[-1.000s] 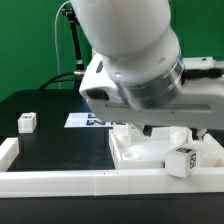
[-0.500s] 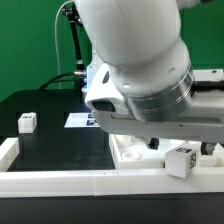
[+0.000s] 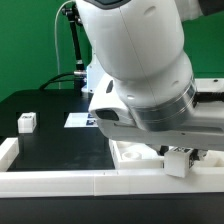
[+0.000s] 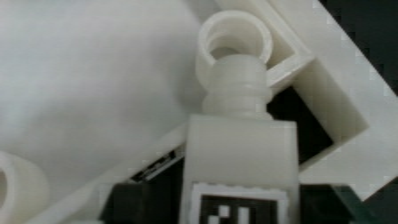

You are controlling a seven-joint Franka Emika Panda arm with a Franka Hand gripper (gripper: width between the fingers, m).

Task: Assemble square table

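The square table's white top lies at the exterior view's right, mostly hidden under my arm. On it lies one tagged white leg, and my hand hangs low right over it. In the wrist view that leg sits between the two black fingers of my gripper, its tag facing the camera. Its narrow end points at a round corner socket of the top. Whether the fingers press on the leg does not show. A second leg lies far off at the exterior view's left.
A long low white border rail runs along the front edge of the black table. The marker board lies at the back, partly behind my arm. A green wall stands behind, with a cable hanging at the back left.
My arm has come down and toward the exterior view's right, over the leg on the top. It now hides most of the top.
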